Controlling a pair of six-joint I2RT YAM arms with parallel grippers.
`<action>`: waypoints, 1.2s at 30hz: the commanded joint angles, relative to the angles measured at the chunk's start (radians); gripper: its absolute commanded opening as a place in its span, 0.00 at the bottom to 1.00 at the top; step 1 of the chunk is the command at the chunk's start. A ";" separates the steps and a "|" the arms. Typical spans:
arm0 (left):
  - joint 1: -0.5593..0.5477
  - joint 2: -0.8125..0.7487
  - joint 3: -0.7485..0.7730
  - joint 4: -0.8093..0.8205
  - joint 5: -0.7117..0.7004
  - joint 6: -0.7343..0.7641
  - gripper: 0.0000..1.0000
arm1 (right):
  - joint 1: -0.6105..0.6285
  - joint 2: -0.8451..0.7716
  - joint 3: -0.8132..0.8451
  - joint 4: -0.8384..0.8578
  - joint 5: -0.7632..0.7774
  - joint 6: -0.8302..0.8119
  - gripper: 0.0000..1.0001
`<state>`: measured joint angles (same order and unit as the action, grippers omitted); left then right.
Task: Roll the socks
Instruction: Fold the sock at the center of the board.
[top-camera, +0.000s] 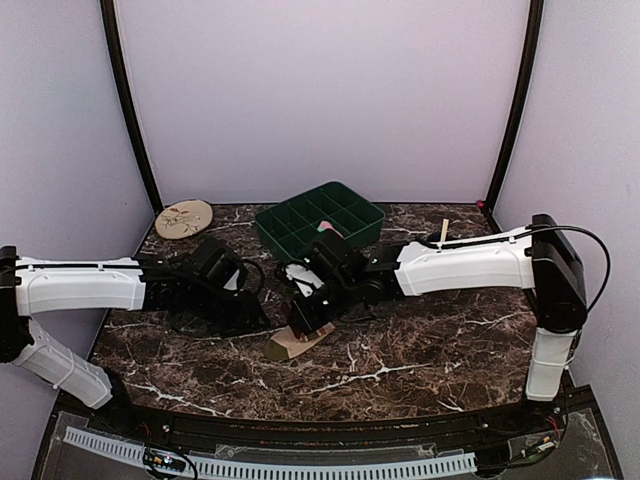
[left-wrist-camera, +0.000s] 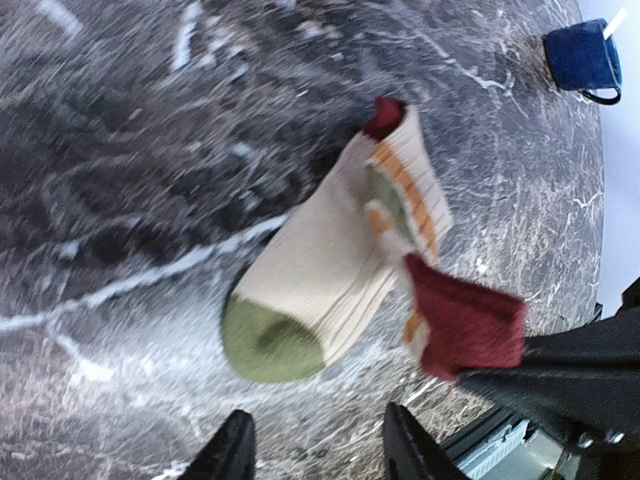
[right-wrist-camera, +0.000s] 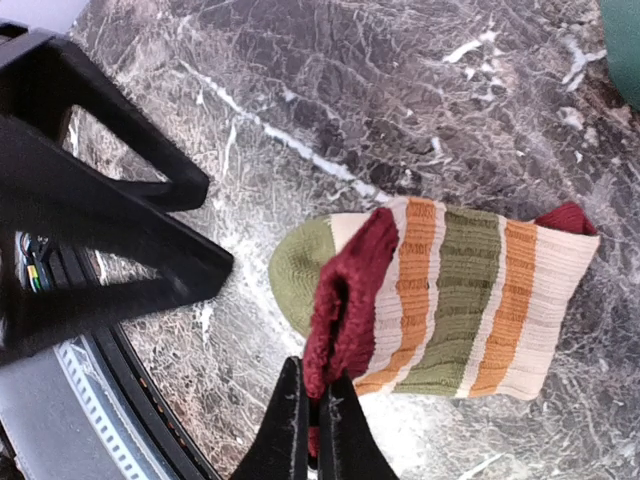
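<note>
A beige sock with orange and olive stripes and an olive toe lies on the dark marble table. Its maroon cuff is folded up off the fabric, and my right gripper is shut on it. From above, this gripper hangs over the sock near the table's middle. My left gripper stands open just short of the olive toe, with only bare table between its fingers. It sits to the left of the sock in the top view.
A green divided tray stands at the back centre. At the back left corner lies a round beige disc. A blue cup stands farther off on the table. The left arm's black body is close beside the sock.
</note>
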<state>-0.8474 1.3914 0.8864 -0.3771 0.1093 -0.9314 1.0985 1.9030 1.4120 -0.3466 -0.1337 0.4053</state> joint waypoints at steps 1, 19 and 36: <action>-0.005 -0.087 -0.130 -0.035 -0.023 -0.076 0.43 | 0.028 0.022 0.042 -0.007 0.019 0.007 0.00; -0.021 -0.001 -0.231 0.092 0.022 -0.097 0.31 | 0.055 0.086 0.094 -0.039 0.029 0.004 0.00; -0.032 0.091 -0.249 0.164 0.008 -0.142 0.28 | 0.059 0.117 0.119 -0.030 -0.001 0.013 0.00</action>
<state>-0.8734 1.4555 0.6510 -0.2161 0.1230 -1.0569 1.1423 1.9976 1.5093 -0.3973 -0.1177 0.4053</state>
